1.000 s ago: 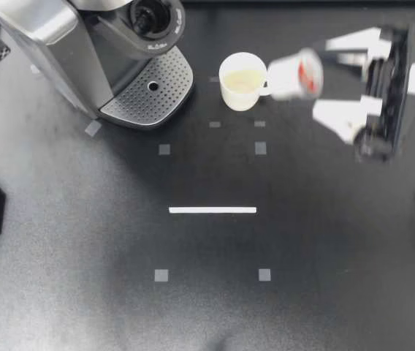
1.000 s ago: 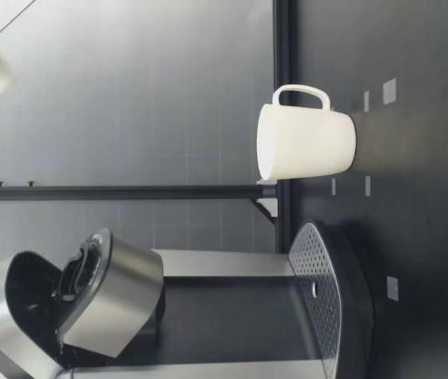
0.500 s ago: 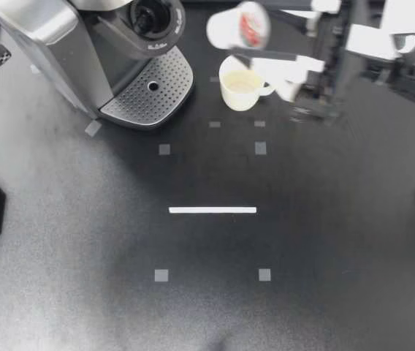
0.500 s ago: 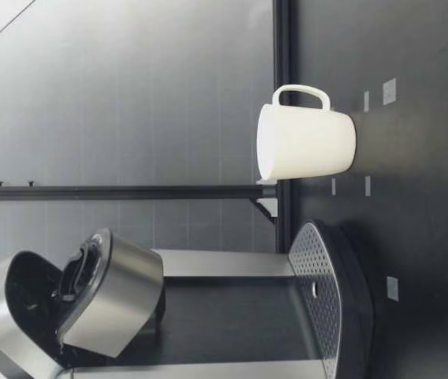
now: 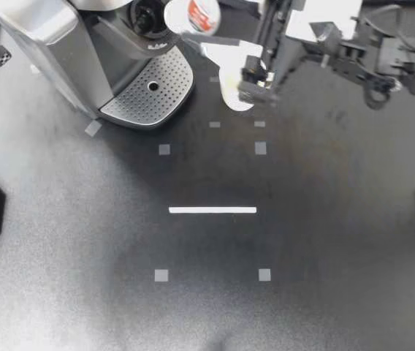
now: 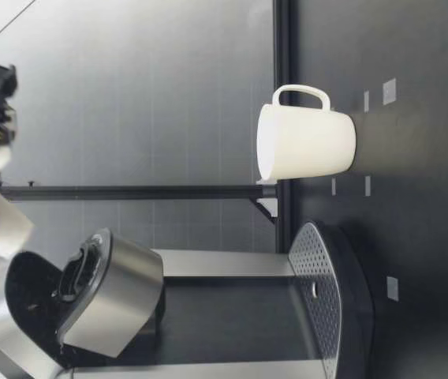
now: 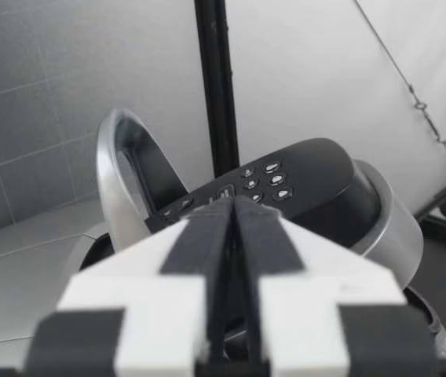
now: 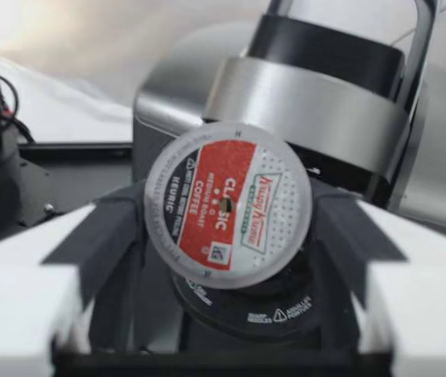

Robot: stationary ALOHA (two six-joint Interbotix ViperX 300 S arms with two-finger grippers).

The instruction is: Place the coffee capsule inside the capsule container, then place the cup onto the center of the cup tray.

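On the table (image 5: 207, 292), the coffee machine (image 5: 69, 51) is standing just ahead of my right gripper (image 5: 199, 22), with the cup (image 5: 235, 101) sitting below it. That gripper is clamping the coffee capsule (image 5: 193, 12) between both fingers, just short of the open capsule container (image 5: 149, 16). My left gripper (image 7: 233, 208) is pressing its fingers together, empty.

A grey tiled wall (image 6: 129, 95) stands behind the black table (image 5: 324, 241).

Upper left: coffee machine (image 5: 69, 51), lid raised, blocks the corner.
Upper middle: cup (image 5: 231, 101) beside the drip tray (image 5: 149, 91), my right arm over it.
Lower half: open table (image 5: 207, 292), free passage.
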